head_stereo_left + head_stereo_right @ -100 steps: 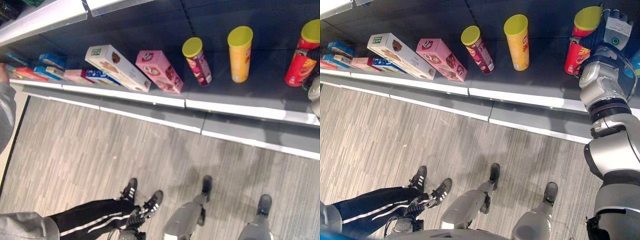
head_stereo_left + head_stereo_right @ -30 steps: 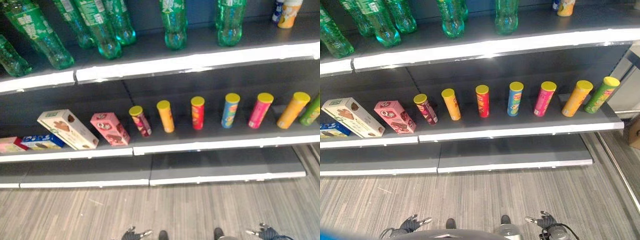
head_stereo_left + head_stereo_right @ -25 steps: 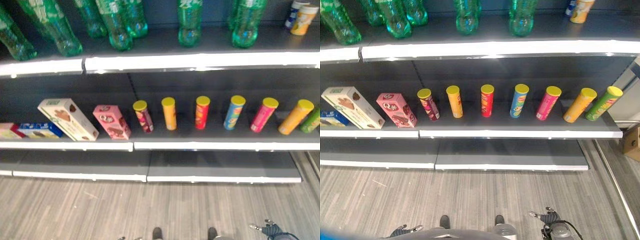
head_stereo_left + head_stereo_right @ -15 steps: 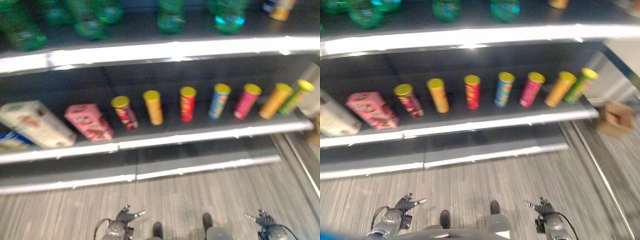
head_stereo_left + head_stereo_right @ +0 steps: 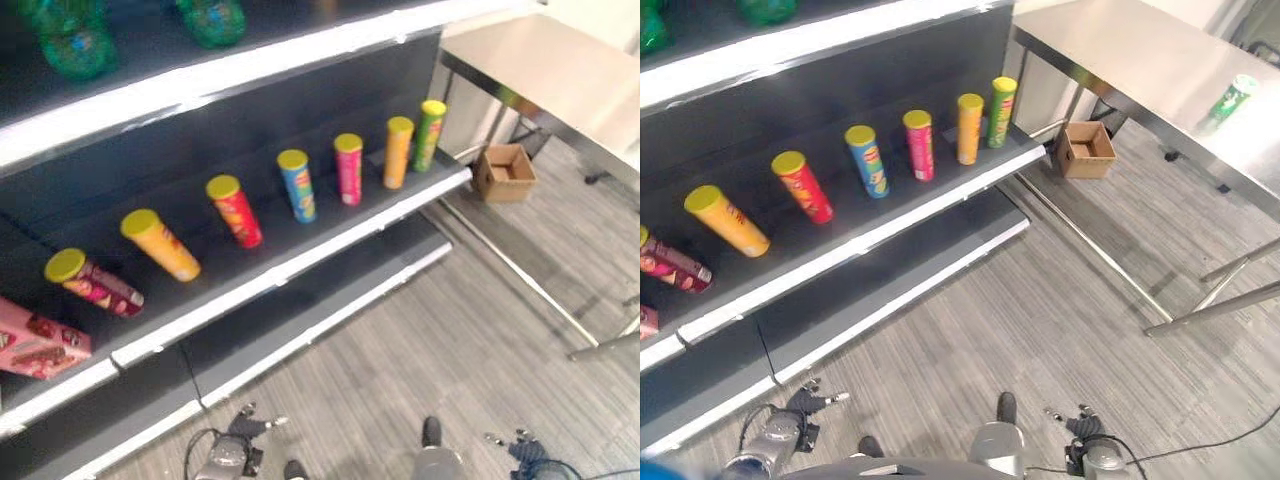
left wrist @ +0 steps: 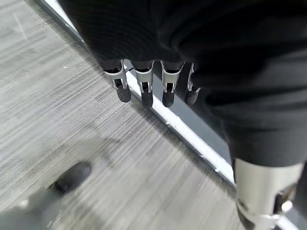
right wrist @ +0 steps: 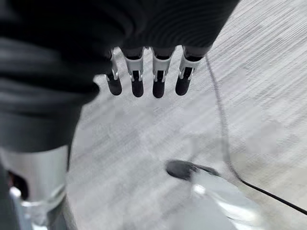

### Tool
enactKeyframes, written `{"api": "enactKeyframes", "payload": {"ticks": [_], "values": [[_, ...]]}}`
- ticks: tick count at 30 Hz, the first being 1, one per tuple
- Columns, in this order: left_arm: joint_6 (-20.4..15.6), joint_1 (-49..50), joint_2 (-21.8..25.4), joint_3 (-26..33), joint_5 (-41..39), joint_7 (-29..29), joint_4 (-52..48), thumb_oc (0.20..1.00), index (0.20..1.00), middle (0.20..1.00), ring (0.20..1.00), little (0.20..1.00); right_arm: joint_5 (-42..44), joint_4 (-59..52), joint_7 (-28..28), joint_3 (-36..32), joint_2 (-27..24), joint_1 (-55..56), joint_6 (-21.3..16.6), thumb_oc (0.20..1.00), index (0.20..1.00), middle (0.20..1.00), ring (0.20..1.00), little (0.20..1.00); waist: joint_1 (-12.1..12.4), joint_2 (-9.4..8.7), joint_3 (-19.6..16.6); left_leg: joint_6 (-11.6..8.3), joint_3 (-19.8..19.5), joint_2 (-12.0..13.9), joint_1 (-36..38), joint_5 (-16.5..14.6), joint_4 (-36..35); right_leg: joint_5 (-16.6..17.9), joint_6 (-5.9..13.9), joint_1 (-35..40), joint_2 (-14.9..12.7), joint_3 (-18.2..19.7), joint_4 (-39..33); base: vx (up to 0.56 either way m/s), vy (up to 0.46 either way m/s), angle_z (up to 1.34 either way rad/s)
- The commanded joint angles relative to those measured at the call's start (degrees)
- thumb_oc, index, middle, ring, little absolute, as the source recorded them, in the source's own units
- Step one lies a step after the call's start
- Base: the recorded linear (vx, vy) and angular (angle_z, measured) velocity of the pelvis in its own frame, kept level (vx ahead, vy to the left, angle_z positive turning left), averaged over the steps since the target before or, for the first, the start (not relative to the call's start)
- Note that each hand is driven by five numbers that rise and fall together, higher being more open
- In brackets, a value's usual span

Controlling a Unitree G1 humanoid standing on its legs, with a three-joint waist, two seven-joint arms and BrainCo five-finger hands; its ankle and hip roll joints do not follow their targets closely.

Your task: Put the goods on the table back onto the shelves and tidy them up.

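Silver, dark-tipped fingers [image 6: 144, 88] of the left hand [image 5: 800, 405] hang straight and relaxed over the floor, holding nothing; the right hand [image 5: 1080, 425] is the same, its fingers [image 7: 158, 79] loose and empty above the planks. Both hands sit low at the robot's sides, the left one close to the shelving, the right well apart from it.

Under them runs a grey wood-grain floor [image 5: 1040, 300]. Ahead and to the left stands a dark shelf unit with white front edges. Its middle shelf [image 5: 330, 240] carries a row of yellow-lidded chip cans: a maroon can [image 5: 92, 282], an orange-yellow can [image 5: 160, 244], a red can [image 5: 234, 210], a blue can [image 5: 297, 186], a pink can [image 5: 348, 169], an orange can [image 5: 398, 152] and a green can [image 5: 431, 135] at the shelf's right end. A pink box [image 5: 35, 340] lies at the far left. Green bottles [image 5: 75, 40] stand on the shelf above.

To the right is a stainless steel table [image 5: 1140, 60]; one green can [image 5: 1232, 98] stands on it near its right side. An open cardboard box [image 5: 1086, 150] sits on the floor beneath the table, just beside the shelf's end.
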Motion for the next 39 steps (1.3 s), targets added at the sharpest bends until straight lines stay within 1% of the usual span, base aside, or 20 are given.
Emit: {"api": "enactKeyframes", "payload": {"ticks": [1, 2, 4, 7, 9, 11, 12, 13, 15, 16, 19, 23, 27, 29, 30, 32, 33, 35, 37, 39], "values": [[-1.5, -2.1, 3.9, 2.1, -0.9, 0.3, 1.5, 1.0, 1.0, 1.0, 1.0, 1.0, -0.8, -1.1, -1.3, -1.1, -0.9, 0.5, -1.4, 1.0, 1.0, 1.0, 1.0, 1.0, 0.8, -5.49, -3.1, -0.07, -1.9, -0.6, -1.7, -7.6, 7.9, -3.3, 1.91, -5.4, -4.6, -0.2, 4.5, 0.1, -0.608, -0.22], [-1.6, -2.0, 3.4, 2.7, -2.3, 0.2, 1.2, 1.0, 1.0, 1.0, 1.0, 1.0, 0.0, -2.1, -1.8, -1.4, -2.1, 0.9, -2.0, 1.0, 1.0, 1.0, 1.0, 1.0, 0.3, -4.43, -2.7, -1.06, -3.0, 2.8, -3.8, -6.9, 12.4, -6.3, -0.12, -4.5, -1.5, -0.8, 4.9, 0.07, -0.568, -0.16], [-1.5, -1.3, 3.0, 3.2, -2.9, 0.0, 1.2, 1.0, 1.0, 1.0, 1.0, 1.0, 0.4, -2.9, -2.1, -1.6, -3.0, 1.3, -2.3, 1.0, 1.0, 1.0, 1.0, 1.0, 0.4, -3.75, -1.8, -1.46, -4.4, 5.5, -6.4, -4.4, 20.2, -8.4, -2.32, -2.3, 1.1, -1.3, 4.1, 0.09, -0.426, 0.0], [-1.2, -0.6, 2.7, 3.7, -3.2, -0.1, 1.3, 1.0, 1.0, 1.0, 1.0, 1.0, 0.8, -4.3, -2.1, -1.4, -3.7, 1.9, -2.6, 1.0, 1.0, 1.0, 1.0, 1.0, 1.0, -3.44, -0.2, -1.52, -7.4, 6.3, -8.4, -0.3, 27.8, -9.9, -4.73, 0.2, 3.6, -1.0, 3.6, 0.07, -0.228, -0.15], [-1.1, -0.2, 2.1, 3.8, -3.4, -0.2, 2.3, 1.0, 1.0, 1.0, 1.0, 1.0, 1.0, -3.8, -2.4, -1.1, -4.2, 0.7, -2.5, 1.0, 1.0, 1.0, 1.0, 1.0, 1.7, -3.93, 0.7, -0.73, -10.9, 3.4, -11.3, 0.6, 33.6, -10.6, -6.05, 1.5, 4.4, 0.0, 2.9, 0.11, -0.246, -0.29], [-1.2, 0.1, 1.3, 3.4, -2.9, -0.3, 3.5, 1.0, 1.0, 1.0, 1.0, 1.0, 1.0, -3.9, -2.2, 0.0, -4.0, -0.5, -2.4, 1.0, 1.0, 1.0, 1.0, 1.0, 3.4, -4.7, 1.3, 0.86, -17.0, -5.4, -17.2, -3.3, 34.8, -11.2, -6.28, 2.0, 4.8, 2.6, 2.7, 0.1, -0.173, -0.31], [-1.2, 0.1, 1.3, 3.4, -2.9, -0.3, 3.5, 1.0, 1.0, 1.0, 1.0, 1.0, 1.0, -3.9, -2.2, 0.0, -4.0, -0.5, -2.4, 1.0, 1.0, 1.0, 1.0, 1.0, 3.3, -4.71, 1.3, 0.87, -17.0, -5.5, -17.2, -3.2, 34.8, -11.2, -6.28, 2.0, 4.8, 2.6, 2.7, 0.17, -0.135, -0.45], [-1.3, 0.3, 0.8, 3.0, -2.5, -0.2, 5.0, 1.0, 1.0, 1.0, 1.0, 1.0, 1.6, -4.0, -2.0, 0.4, -3.5, -0.8, -2.7, 1.0, 1.0, 1.0, 1.0, 1.0, 4.1, -4.51, 1.4, 1.61, -16.8, -7.2, -18.6, -5.3, 30.2, -11.8, -5.88, 3.3, 5.7, 3.8, 2.0, 0.3, -0.112, -0.47], [-1.3, 0.6, 0.3, 2.6, -2.5, -0.2, 4.4, 1.0, 1.0, 1.0, 1.0, 1.0, 1.7, -4.0, -2.4, 1.0, -3.0, -0.8, -2.9, 1.0, 1.0, 1.0, 1.0, 1.0, 4.6, -2.58, 1.2, 1.31, -13.3, -5.3, -20.9, 0.4, 16.9, -13.1, -5.87, 4.7, 7.2, 3.1, 2.1, 0.31, -0.067, -0.31], [-1.3, 0.6, 0.3, 2.6, -2.5, -0.2, 4.3, 1.0, 1.0, 1.0, 1.0, 1.0, 1.7, -4.0, -2.4, 1.0, -3.0, -0.8, -2.9, 1.0, 1.0, 1.0, 1.0, 1.0, 4.7, -2.74, 1.4, 1.3, -13.0, -5.4, -20.3, 0.7, 16.2, -13.2, -5.85, 4.8, 7.0, 3.3, 2.1, 0.18, 0.001, 0.04], [-1.3, 0.0, 0.4, 2.6, -2.7, 0.1, 3.2, 1.0, 1.0, 1.0, 1.0, 1.0, 1.3, -3.4, -3.2, 1.4, -2.9, -1.4, -3.1, 1.0, 1.0, 1.0, 1.0, 1.0, 5.5, -1.48, 1.9, -0.12, -9.9, -3.7, -21.8, 5.4, 3.6, -15.2, -5.92, 7.0, 8.3, 2.8, 2.6, 0.26, -0.007, 0.05], [-1.4, 0.4, -0.3, 3.9, -3.8, 0.7, 4.0, 1.0, 1.0, 1.0, 1.0, 1.0, -0.3, -2.7, -3.3, 2.4, -2.6, -2.1, -3.3, 1.0, 1.0, 1.0, 1.0, 1.0, 5.8, -0.14, 0.8, -0.62, -12.6, -4.8, -19.8, 8.6, 0.8, -17.3, -5.61, 10.0, 9.9, 5.9, 2.9, 0.33, 0.042, -0.3], [-1.7, 1.7, -0.4, 5.8, -4.4, 1.4, 4.3, 1.0, 1.0, 1.0, 1.0, 1.0, -2.2, -4.7, -2.8, 2.4, -2.4, -2.4, -3.1, 1.0, 1.0, 1.0, 1.0, 1.0, 7.9, -0.92, -1.3, 1.45, -10.2, -6.0, -17.4, 7.1, 2.8, -19.5, -3.83, 9.9, 6.5, 8.1, 9.0, 0.36, 0.155, -1.03], [-1.7, 1.9, -0.1, 6.2, -4.7, 1.4, 3.1, 1.0, 1.0, 1.0, 1.0, 1.0, -3.9, -7.7, -3.3, 1.6, -3.2, -2.6, -3.1, 1.0, 1.0, 1.0, 1.0, 1.0, 8.1, -1.59, -1.3, 3.99, -7.5, -7.3, -13.5, 4.3, 2.6, -17.8, -0.79, 3.8, 2.6, 6.2, 24.6, 0.27, 0.174, -1.38], [-1.7, 1.9, -0.1, 6.2, -4.7, 1.4, 3.1, 1.0, 1.0, 1.0, 1.0, 1.0, -3.9, -7.8, -3.3, 1.6, -3.2, -2.6, -3.1, 1.0, 1.0, 1.0, 1.0, 1.0, 8.2, -1.43, -1.5, 3.96, -7.4, -7.1, -13.7, 4.4, 2.6, -17.6, -0.86, 3.6, 2.8, 6.3, 24.6, 0.11, 0.089, -0.53], [-1.6, 1.2, 0.8, 4.8, -4.0, 1.6, 1.9, 1.0, 1.0, 1.0, 1.0, 1.0, -3.0, -10.8, -4.6, -0.2, -3.3, -2.3, -3.4, 1.0, 1.0, 1.0, 1.0, 1.0, 6.4, -1.33, -0.3, 5.44, -7.3, -8.2, -10.8, 2.5, 1.8, -11.1, 0.17, -2.4, 0.3, 5.9, 37.0, 0.11, 0.114, 0.03], [-1.5, 1.2, 0.8, 4.8, -4.0, 1.6, 1.9, 1.0, 1.0, 1.0, 1.0, 1.0, -3.0, -10.8, -4.6, -0.2, -3.3, -2.3, -3.4, 1.0, 1.0, 1.0, 1.0, 1.0, 6.4, -1.42, -0.3, 5.47, -7.2, -8.3, -10.8, 2.6, 1.8, -11.2, 0.21, -2.6, 0.2, 6.0, 37.3, 0.11, 0.096, 0.45], [-1.6, 0.9, 1.2, 4.5, -3.5, 1.7, 1.2, 1.0, 1.0, 1.0, 1.0, 1.0, -3.2, -11.4, -5.3, -1.0, -2.9, -1.6, -3.6, 1.0, 1.0, 1.0, 1.0, 1.0, 6.2, -1.42, -0.2, 5.5, -7.1, -8.8, -9.3, 1.3, 1.3, -10.7, -0.13, -3.1, -4.1, 2.4, 35.5, 0.12, 0.027, 0.4], [-1.7, 0.6, 1.5, 4.5, -3.2, 2.0, 0.5, 1.0, 1.0, 1.0, 1.0, 1.0, -3.7, -11.5, -5.8, -2.3, -3.3, -1.4, -3.5, 1.0, 1.0, 1.0, 1.0, 1.0, 6.3, -1.3, -0.7, 4.97, -7.5, -8.9, -9.1, 0.0, 1.0, -11.7, -1.15, -2.1, -8.0, -2.9, 28.0, 0.13, -0.037, 0.14], [-1.9, 0.3, 1.2, 4.4, -2.7, 2.4, 1.5, 1.0, 1.0, 1.0, 1.0, 1.0, -3.7, -11.8, -6.2, -3.8, -3.7, -1.0, -3.2, 1.0, 1.0, 1.0, 1.0, 1.0, 5.5, -1.81, -1.1, 4.55, -9.1, -9.8, -9.1, -1.2, 0.8, -9.0, 0.07, -3.6, -8.5, -1.3, 17.1, 0.16, -0.115, 0.09]]}}
